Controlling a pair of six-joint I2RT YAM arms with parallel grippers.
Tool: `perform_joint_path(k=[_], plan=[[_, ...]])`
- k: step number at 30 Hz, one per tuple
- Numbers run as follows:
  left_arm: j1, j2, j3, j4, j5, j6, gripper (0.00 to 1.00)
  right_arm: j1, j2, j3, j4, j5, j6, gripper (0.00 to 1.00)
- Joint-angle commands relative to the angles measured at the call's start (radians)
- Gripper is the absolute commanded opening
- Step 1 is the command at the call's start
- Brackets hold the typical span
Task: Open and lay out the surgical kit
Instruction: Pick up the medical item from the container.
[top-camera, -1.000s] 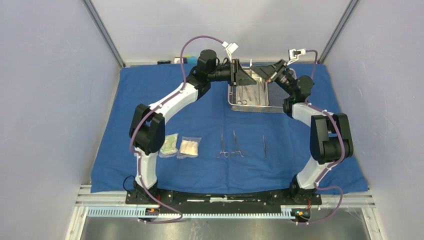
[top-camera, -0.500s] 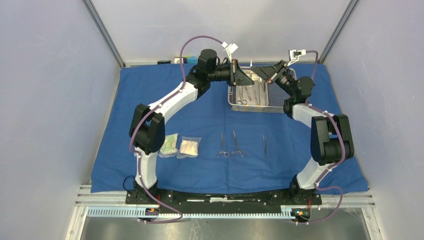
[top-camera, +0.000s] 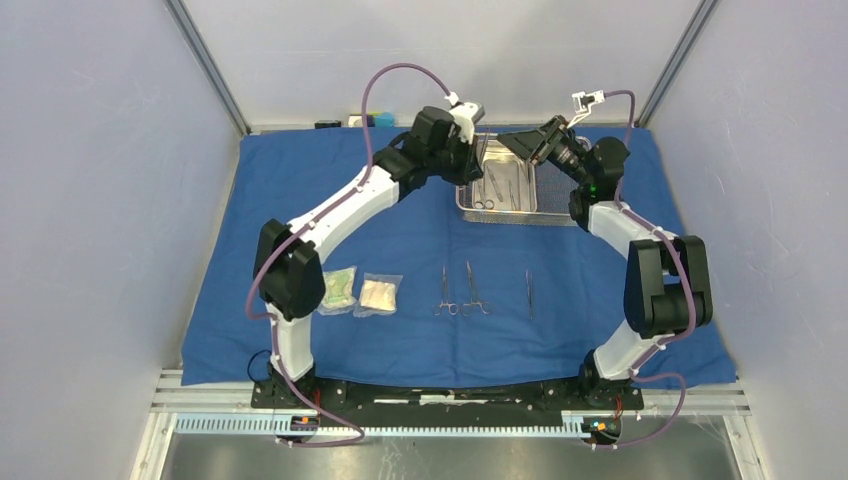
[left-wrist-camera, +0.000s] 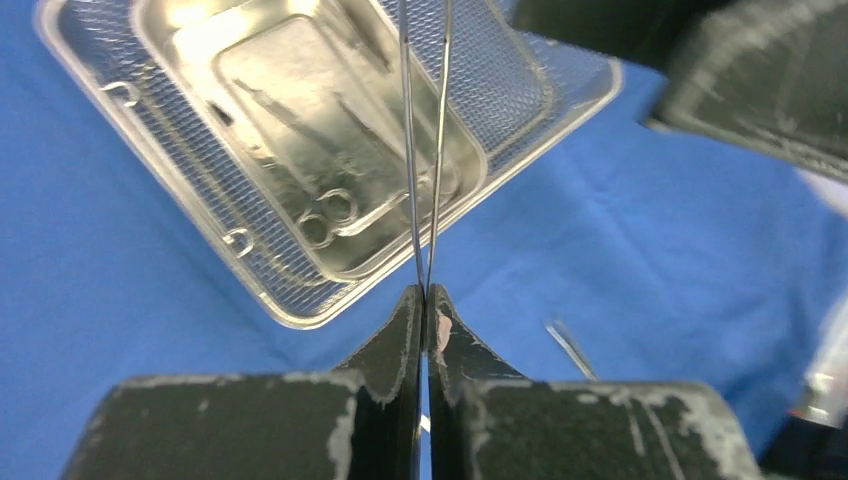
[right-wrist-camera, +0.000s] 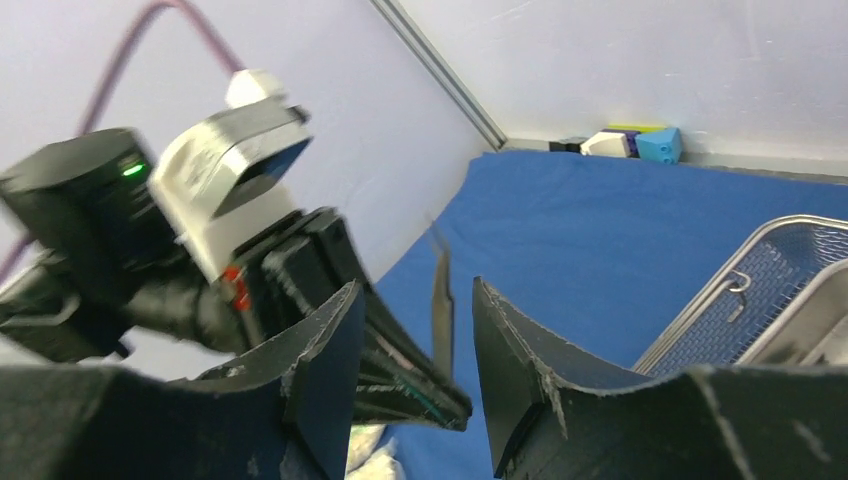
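Note:
The blue cloth wrap (top-camera: 400, 230) lies spread over the table. At its far middle stands the steel mesh tray (top-camera: 497, 213) with several scissor-like instruments (left-wrist-camera: 330, 205) in its inner pan. Above the tray my left gripper (left-wrist-camera: 425, 292) is shut on slim metal tweezers (left-wrist-camera: 408, 150), whose two prongs point away over the pan. My right gripper (right-wrist-camera: 416, 285) stands open on either side of the same tweezers (right-wrist-camera: 441, 300), not touching them. Two clear packets (top-camera: 360, 293) and three instruments (top-camera: 473, 290) lie in a row on the near cloth.
Small coloured blocks (right-wrist-camera: 640, 143) sit at the far edge of the cloth by the back wall. Grey walls close in the table on three sides. The two wrists (top-camera: 500, 140) meet close together over the tray's far end.
My left gripper shut on the tweezers, then my right gripper opened off them. The left wrist has swung downward and turned above the tray.

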Motion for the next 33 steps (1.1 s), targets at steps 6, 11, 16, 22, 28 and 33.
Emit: perform_joint_path(k=[6,11,16,22,28,33], plan=[[-0.189,-0.134,-0.067,-0.053,-0.509,0.267,0.02,0.063,-0.115,0.088,-0.44,0.094,-0.369,0.53],[-0.223,-0.129,-0.062,-0.043,-0.597,0.326,0.02,0.071,-0.144,0.06,-0.45,0.104,-0.381,0.53],[-0.23,-0.115,-0.046,-0.045,-0.656,0.324,0.02,0.075,-0.158,0.044,-0.451,0.105,-0.365,0.55],[-0.231,-0.099,-0.024,-0.056,-0.672,0.315,0.02,0.094,-0.15,0.036,-0.48,0.129,-0.383,0.55],[-0.235,-0.09,-0.022,-0.059,-0.67,0.319,0.02,0.125,-0.13,0.034,-0.452,0.119,-0.354,0.47],[-0.235,-0.088,-0.022,-0.054,-0.688,0.323,0.02,0.145,-0.117,0.021,-0.452,0.126,-0.347,0.38]])
